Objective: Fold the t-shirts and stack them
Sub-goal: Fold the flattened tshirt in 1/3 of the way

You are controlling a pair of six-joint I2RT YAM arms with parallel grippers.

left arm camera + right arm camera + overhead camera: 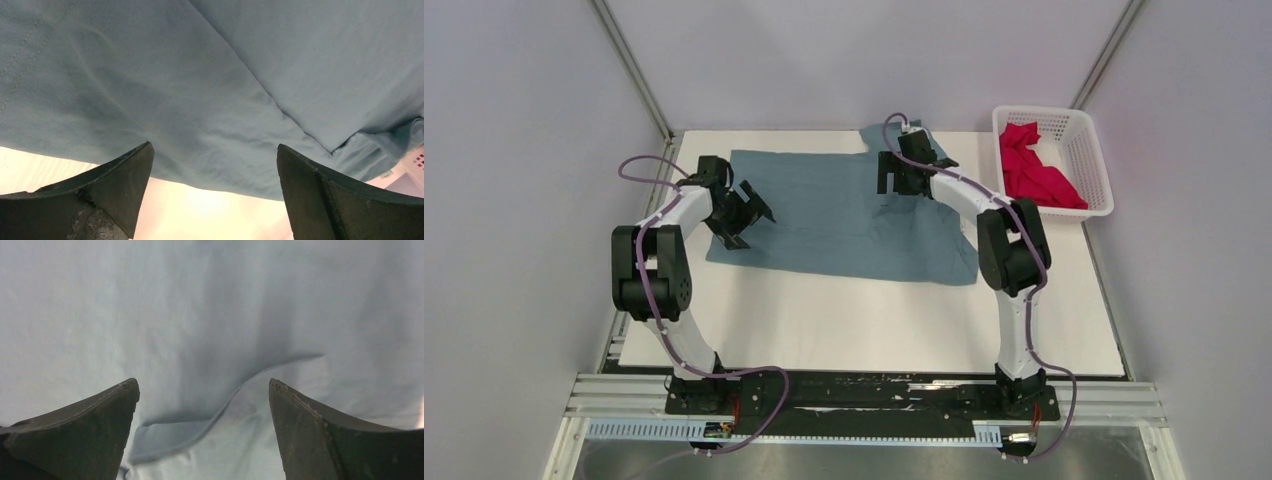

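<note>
Blue shirt (844, 215) spread on surface (874, 320), left tool (746, 218) agape over its 9 o'clock edge, right tool (900, 184) agape near its 1 o'clock, pink shirt (1034, 172) in basket (1105, 170)

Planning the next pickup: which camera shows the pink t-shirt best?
Top external: the pink t-shirt lies crumpled in the white basket, clearly in view. Left wrist catches only red flecks at its right edge; right wrist shows none of it, just the blue-grey t-shirt.
</note>
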